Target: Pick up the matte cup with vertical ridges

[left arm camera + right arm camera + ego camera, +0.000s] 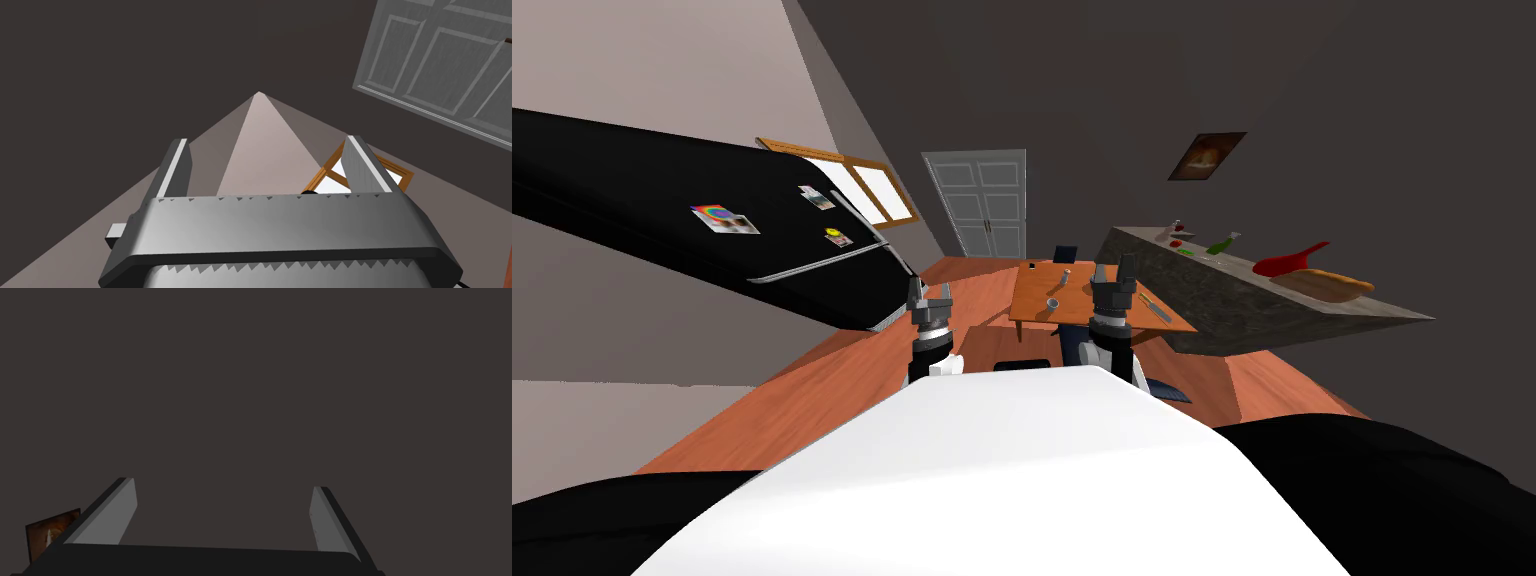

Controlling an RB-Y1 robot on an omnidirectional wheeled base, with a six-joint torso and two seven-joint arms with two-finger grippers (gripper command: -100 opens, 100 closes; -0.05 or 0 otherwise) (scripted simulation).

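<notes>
Checking head view first: where's the cup? — Kim

Small grey cup [1052, 303] stands on the wooden table [1032, 300] ahead, near its front left corner. Ridges too small to tell. A second small grey item [1069, 273] and a black one [1032, 266] sit farther back on the same table. Dark chair [1065, 253] beyond it, white panelled door [982, 200] in the far wall. — Raj

Hands? — Kim

Left hand [932, 292] and right hand [1115, 272] are up, side by side. The cup shows between them, farther off and well apart from both. Black fridge [662, 200] on my left. Grey table [1232, 310] on my right carries a red thing [1292, 262], a green bottle [1220, 244] and a wooden board [1322, 283]. — Raj

Left wrist view? — Kim

Left hand [265, 150]: fingers [172, 170] spread wide, released, nothing between them. — Raj

Right wrist view? — Kim

Right hand [222, 485]: fingers [107, 513] just as far apart, released, grasping nothing. — Raj
</notes>
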